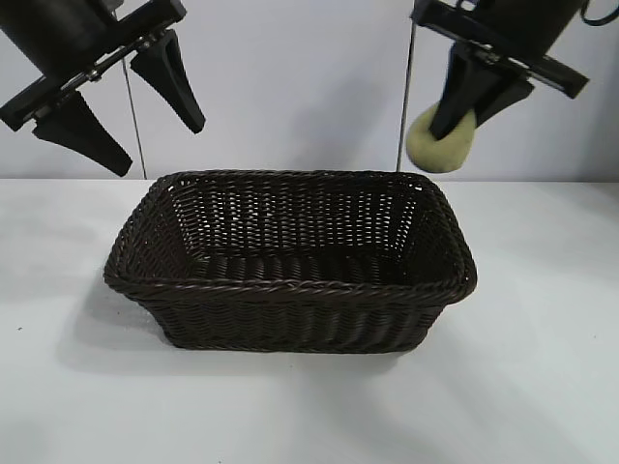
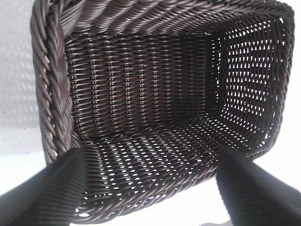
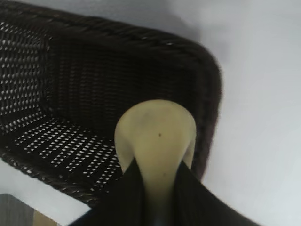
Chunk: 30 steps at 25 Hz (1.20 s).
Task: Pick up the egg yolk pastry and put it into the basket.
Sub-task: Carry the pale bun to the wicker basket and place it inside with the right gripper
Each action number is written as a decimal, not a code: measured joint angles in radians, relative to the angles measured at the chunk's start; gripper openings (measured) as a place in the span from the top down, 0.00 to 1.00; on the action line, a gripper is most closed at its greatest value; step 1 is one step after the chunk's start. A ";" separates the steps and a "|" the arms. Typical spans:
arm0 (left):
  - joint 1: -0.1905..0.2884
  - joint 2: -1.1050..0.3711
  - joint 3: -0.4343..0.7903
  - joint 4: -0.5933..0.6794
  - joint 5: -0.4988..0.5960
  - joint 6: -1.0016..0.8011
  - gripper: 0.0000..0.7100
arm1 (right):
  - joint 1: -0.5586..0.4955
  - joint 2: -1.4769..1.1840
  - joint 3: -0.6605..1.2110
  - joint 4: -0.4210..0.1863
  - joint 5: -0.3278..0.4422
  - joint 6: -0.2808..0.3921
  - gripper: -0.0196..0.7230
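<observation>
White desk (image 1: 542, 387) surface, matte and even, runs across the whole lower part of the exterior view; soft grey shadows lie around the basket base and a tiny dark speck sits near the left edge. Behind it stands a plain pale wall (image 1: 300, 87), unmarked, with two thin vertical rods (image 1: 135, 116) rising from the line where desk meets wall.

Basket (image 1: 290, 266): dark brown woven wicker, rectangular, braided rim, sloping sides, resting flat on the desk at centre. Its interior shows only the open weave of floor and walls, confirmed in the left wrist view (image 2: 155, 108).

Left hand (image 1: 121, 106): raised at upper left, above and outside the basket's left end, its two black fingers spread wide apart and holding nothing. Both fingertips frame the basket in its own wrist camera.

Right hand (image 1: 469, 111): raised at upper right, above the basket's far right corner, fingers closed narrowly onto the egg yolk pastry (image 1: 443, 140). The pastry, a pale yellow rounded lump, is clear of the desk, pinched between the finger ends and bulging out below them. In the right wrist view the pastry (image 3: 157, 141) hangs over the basket's rim (image 3: 207, 94) at its corner, part over the interior
</observation>
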 joint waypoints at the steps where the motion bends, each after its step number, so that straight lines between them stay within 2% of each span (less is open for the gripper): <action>1: 0.000 0.000 0.000 0.000 0.000 0.000 0.21 | 0.020 0.000 0.000 -0.013 -0.002 0.010 0.86; 5: 0.000 0.000 0.000 0.000 0.000 0.000 0.21 | 0.063 0.018 0.000 -0.042 -0.009 0.047 0.86; 12: 0.000 0.000 0.000 0.000 0.000 0.000 0.21 | 0.068 0.113 0.000 -0.054 -0.026 0.053 0.85; 18: 0.000 0.000 0.000 0.000 0.003 0.000 0.21 | 0.068 0.122 0.000 -0.054 -0.047 0.053 0.76; 21: 0.000 0.000 0.000 0.000 0.010 0.000 0.21 | 0.068 0.122 0.000 -0.054 -0.047 0.053 0.65; 26: 0.000 0.000 0.000 0.000 0.014 0.000 0.21 | 0.068 0.122 0.000 -0.054 -0.043 0.053 0.31; 30: 0.000 0.000 0.000 0.000 0.015 0.000 0.21 | 0.068 0.122 0.000 -0.054 -0.042 0.053 0.25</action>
